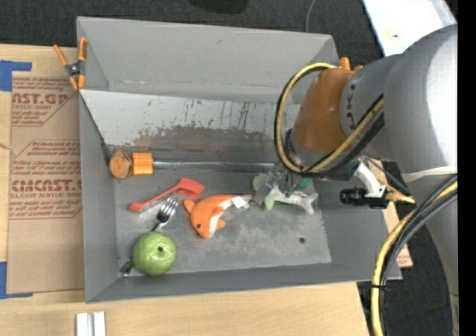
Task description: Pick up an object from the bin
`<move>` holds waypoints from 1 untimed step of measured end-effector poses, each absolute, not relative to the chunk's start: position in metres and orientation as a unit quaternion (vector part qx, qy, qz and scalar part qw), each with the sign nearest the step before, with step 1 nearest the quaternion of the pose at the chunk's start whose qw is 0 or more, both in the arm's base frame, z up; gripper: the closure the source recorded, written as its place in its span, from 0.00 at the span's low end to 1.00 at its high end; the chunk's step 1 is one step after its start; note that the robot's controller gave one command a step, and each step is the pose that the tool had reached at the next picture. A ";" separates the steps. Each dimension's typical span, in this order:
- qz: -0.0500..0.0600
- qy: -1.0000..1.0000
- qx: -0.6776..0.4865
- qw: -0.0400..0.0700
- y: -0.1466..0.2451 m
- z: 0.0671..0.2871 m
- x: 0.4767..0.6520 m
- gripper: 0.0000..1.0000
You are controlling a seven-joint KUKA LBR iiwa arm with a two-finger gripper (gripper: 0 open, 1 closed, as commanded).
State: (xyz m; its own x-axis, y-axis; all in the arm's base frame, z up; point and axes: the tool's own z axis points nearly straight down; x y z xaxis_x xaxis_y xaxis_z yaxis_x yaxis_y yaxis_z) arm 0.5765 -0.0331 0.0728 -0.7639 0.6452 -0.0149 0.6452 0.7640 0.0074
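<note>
Though grey, bin (186,52) with apple (155,253), fish (207,215).

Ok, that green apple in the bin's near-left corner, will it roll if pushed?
Probably: the green apple is round, so a push would likely roll it. The bin wall close beside it may stop it. Its glossy skin looks smooth, perhaps slippery to pinch.

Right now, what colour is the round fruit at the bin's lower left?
Green; the apple shows best in the camera view.
</note>
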 end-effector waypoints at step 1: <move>0.001 0.939 0.343 0.007 -0.033 0.106 0.576 1.00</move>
State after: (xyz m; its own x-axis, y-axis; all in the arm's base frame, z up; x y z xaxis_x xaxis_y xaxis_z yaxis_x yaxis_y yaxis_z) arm 0.5757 -0.0328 0.1062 -0.7645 0.6445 -0.0125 0.6444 0.7646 0.0062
